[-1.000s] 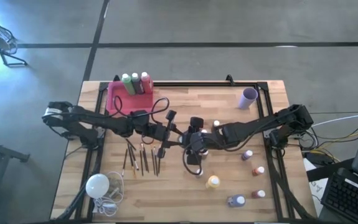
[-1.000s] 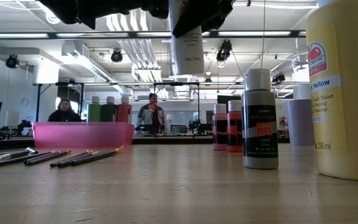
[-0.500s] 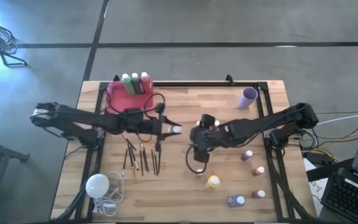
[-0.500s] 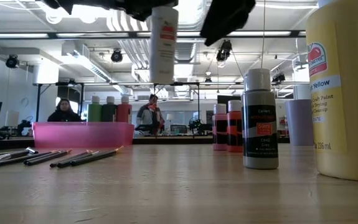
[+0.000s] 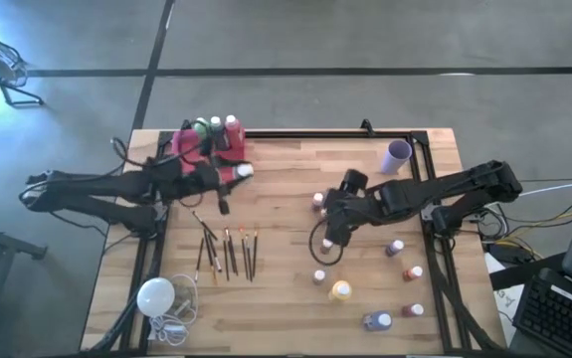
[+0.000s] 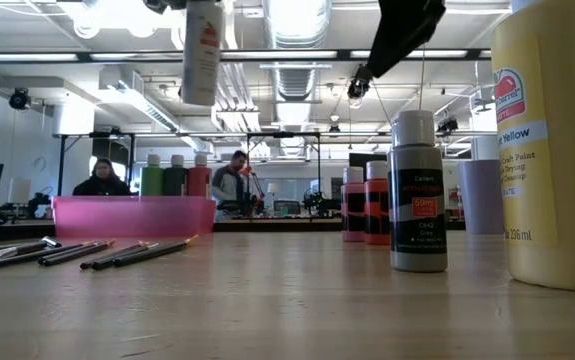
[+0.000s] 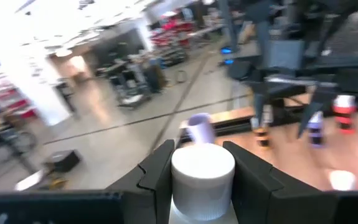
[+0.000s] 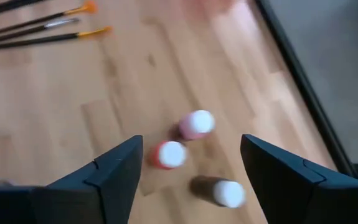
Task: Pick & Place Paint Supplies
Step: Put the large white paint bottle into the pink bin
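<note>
My left gripper (image 5: 236, 174) is shut on a white-capped paint bottle (image 6: 200, 55) with a red label, high over the near right corner of the pink tray (image 5: 184, 149). Green and red bottles (image 5: 216, 126) stand in the tray. My right gripper (image 5: 330, 231) hangs open, pointing down over three small bottles (image 8: 169, 154) that stand on the table, and touches nothing. Several thin paintbrushes (image 5: 226, 251) lie flat left of centre. More bottles, among them a yellow one (image 5: 340, 290), stand on the right half. My left gripper pinches the bottle between its two fingers at the white cap (image 7: 202, 168), one finger on each side. The fingers come in about level from the table's left. The bottle hangs roughly upright below them, lifted clear of the tray and the table.
A purple cup (image 5: 397, 155) stands at the far right. A white bulb with a cord (image 5: 154, 295) lies at the near left corner. Small brown bottles (image 5: 415, 271) and a purple one (image 5: 377, 320) stand near the right edge. Bare wood lies between the brushes and the bottles.
At the table's middle my right gripper has let go of the bottle, leaving it in my left gripper. My left gripper has carried it up and toward the far left, to the pink tray. My right gripper has drawn back toward the right edge and risen a little.
</note>
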`<state>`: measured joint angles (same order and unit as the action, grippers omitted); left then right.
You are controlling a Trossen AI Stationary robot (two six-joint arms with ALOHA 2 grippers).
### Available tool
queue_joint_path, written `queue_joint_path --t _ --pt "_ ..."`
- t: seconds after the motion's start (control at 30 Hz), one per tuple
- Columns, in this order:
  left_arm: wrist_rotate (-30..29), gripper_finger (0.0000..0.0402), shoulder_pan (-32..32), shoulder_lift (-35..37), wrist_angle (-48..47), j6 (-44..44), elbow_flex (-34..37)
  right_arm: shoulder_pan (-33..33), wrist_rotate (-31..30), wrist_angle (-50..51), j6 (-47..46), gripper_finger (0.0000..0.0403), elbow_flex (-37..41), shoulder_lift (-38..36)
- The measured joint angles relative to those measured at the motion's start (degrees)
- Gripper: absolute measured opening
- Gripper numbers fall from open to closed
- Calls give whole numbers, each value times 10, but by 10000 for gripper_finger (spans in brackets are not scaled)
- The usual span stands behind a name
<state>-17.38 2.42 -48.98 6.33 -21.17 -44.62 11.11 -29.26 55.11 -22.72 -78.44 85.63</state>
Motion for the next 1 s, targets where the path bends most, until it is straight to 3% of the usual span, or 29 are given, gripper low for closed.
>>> queue_joint_path --t 0.23,0.43,0.57,0.77,1.0 --pt "-11 126 97 80 6 34 48 -44 -55 -20 -3 244 52 -63" --pt "-14 126 192 127 38 74 108 -82 -55 -68 -3 238 99 -109" --pt "-19 126 245 139 94 94 154 -94 -54 -97 0 247 126 -130" --pt "-110 126 300 141 131 98 204 -97 -54 -112 1 268 153 -143" --pt "-110 126 348 141 135 139 235 -97 -52 -117 -4 289 173 -143"
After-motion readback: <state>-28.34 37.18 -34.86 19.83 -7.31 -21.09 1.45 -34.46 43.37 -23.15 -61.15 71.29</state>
